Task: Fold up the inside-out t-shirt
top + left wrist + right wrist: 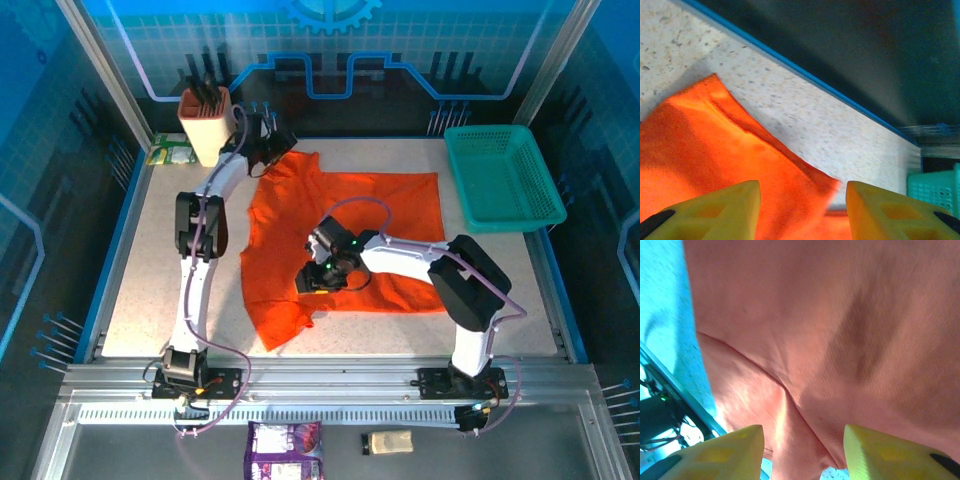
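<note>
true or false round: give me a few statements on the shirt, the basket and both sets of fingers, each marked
1. The t-shirt lies spread on the table. True.
2. The t-shirt sits inside the teal basket. False: the basket stands apart from it, at the table's far right.
3. The left fingers stand apart at the shirt's far edge. True.
4. The right fingers are over the basket. False: they are over the shirt, standing apart.

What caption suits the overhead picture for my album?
Orange t-shirt on a table: left gripper at its far corner, right gripper over its middle.
</note>
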